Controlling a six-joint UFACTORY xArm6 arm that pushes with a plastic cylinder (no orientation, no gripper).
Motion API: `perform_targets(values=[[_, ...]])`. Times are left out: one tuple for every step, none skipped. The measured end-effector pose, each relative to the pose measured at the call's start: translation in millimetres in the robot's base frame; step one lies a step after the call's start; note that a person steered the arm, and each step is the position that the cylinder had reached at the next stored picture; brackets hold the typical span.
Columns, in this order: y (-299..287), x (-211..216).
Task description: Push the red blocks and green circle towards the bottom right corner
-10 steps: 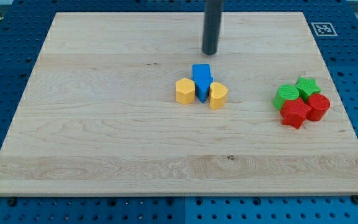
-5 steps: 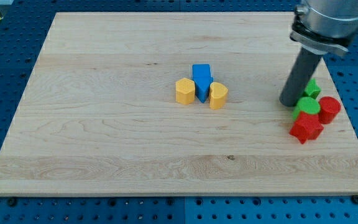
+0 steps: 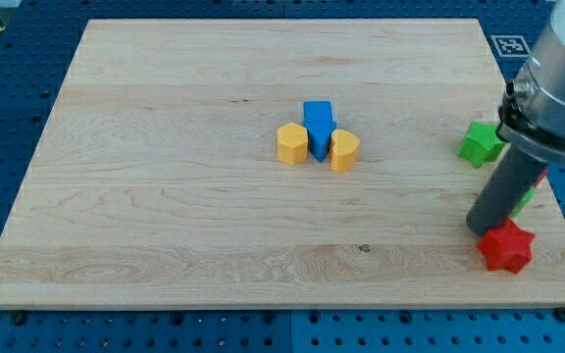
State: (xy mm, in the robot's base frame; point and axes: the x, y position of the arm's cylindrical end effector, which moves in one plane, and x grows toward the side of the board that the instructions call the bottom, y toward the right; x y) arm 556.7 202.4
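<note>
My tip [image 3: 485, 228] rests on the wooden board [image 3: 165, 196] near its right edge, touching the upper left side of a red star block [image 3: 506, 247]. Just right of the rod, a sliver of a green block [image 3: 527, 200] and a sliver of a second red block [image 3: 541, 179] show; the rod hides most of both, so their shapes cannot be made out. A green star block [image 3: 481, 143] sits alone above and slightly left of my tip, apart from the rod.
A blue block [image 3: 318, 124], a yellow hexagon block [image 3: 292, 143] and a yellow heart block [image 3: 343, 150] huddle together at the board's middle. A black and white marker [image 3: 510, 44] sits beyond the board's top right corner.
The tip swept from the top middle to the right cluster, then down. The red star slid toward the bottom right, the green star stayed behind, and the rod now covers the other two blocks.
</note>
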Motion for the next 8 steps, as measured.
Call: perform_targets(values=[[-3,3],[-8,-38],[-8,-80],[-4,-123],[7,-165],[43,-185],[102,-160],[113,-125]])
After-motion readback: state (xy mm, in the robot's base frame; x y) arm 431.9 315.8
